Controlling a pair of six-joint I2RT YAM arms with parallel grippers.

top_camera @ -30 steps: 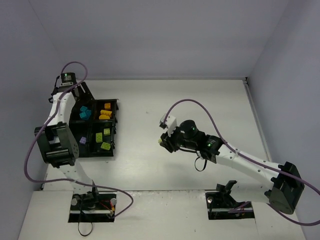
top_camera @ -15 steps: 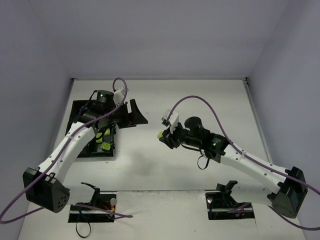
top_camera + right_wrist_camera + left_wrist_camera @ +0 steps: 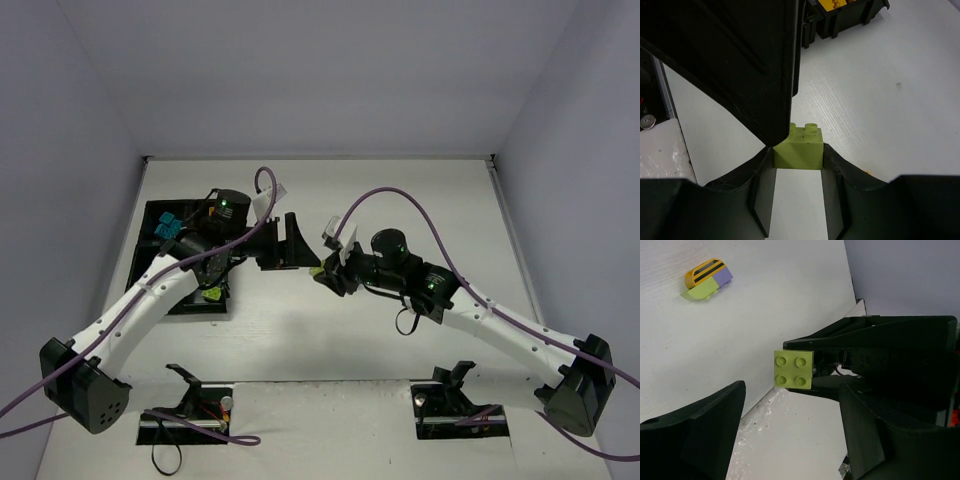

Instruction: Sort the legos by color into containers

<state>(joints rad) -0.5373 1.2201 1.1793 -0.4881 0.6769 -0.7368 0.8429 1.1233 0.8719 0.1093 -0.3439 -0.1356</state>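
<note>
My right gripper is shut on a lime-green brick and holds it above the table. The brick also shows in the left wrist view, studs facing that camera. My left gripper is open and empty, its jaws spread wide just left of the brick. One left finger hangs close over the brick in the right wrist view. The black four-compartment tray sits at the left, partly hidden by my left arm. It holds teal bricks and orange bricks.
A small stack of orange, purple and lime pieces lies on the white table beyond the two grippers. The right arm's purple cable arcs above the table's middle. Grey walls close in the left, back and right.
My left arm has swung from over the tray to the right, bringing its open gripper up to the right gripper. The right gripper has risen slightly, still holding the lime brick.
</note>
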